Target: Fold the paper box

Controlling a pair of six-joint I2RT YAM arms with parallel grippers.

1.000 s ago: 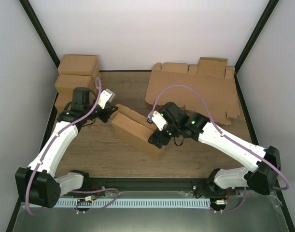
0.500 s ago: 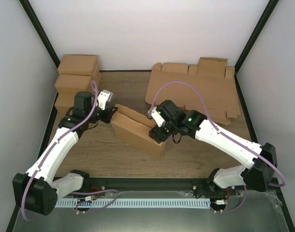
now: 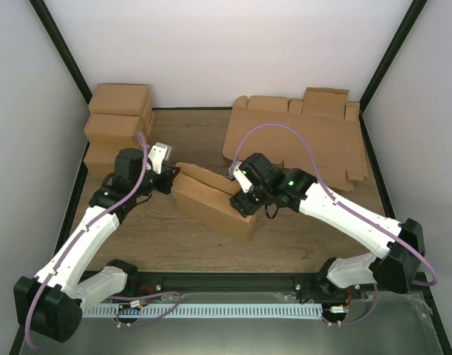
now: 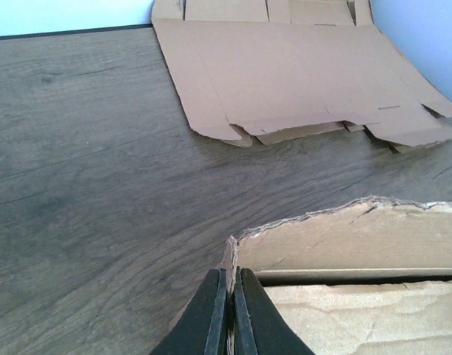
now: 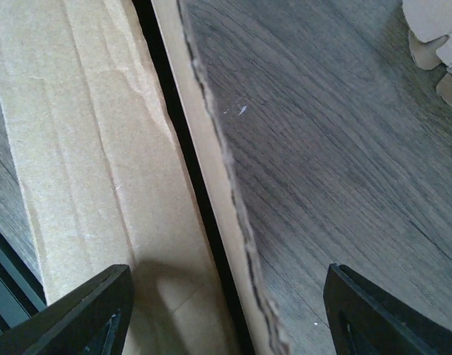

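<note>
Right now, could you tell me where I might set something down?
Bare wood: between the open brown cardboard box and the table's near edge, and between the stacked brown boxes and the flat cardboard blanks. Crowded centrally, around left claw and right claw.

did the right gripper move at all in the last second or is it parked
Yes, slightly. In the top view the right gripper has shifted toward the table's far edge. Its jaws are open astride the paper box wall.
</note>
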